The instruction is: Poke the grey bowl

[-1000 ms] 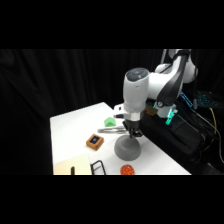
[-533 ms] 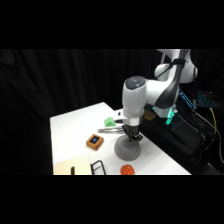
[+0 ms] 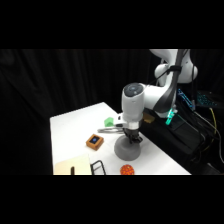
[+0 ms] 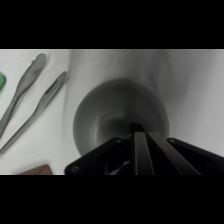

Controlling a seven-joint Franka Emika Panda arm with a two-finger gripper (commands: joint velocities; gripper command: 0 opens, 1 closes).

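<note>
Your claw (image 3: 132,141) is sitting clenched right on the grey bowl (image 3: 127,150); pushing down harder is risking skidding it into the orange ball (image 3: 127,170).

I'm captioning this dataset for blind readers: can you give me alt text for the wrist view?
Looking straight down past the gripper, whose fingers are shut together, onto the dark grey bowl, which lies open side up on the white table. Metal tongs lie at the left, with a green thing at the left edge.

Bright white table (image 3: 75,125), dark surroundings, soft blur.
</note>
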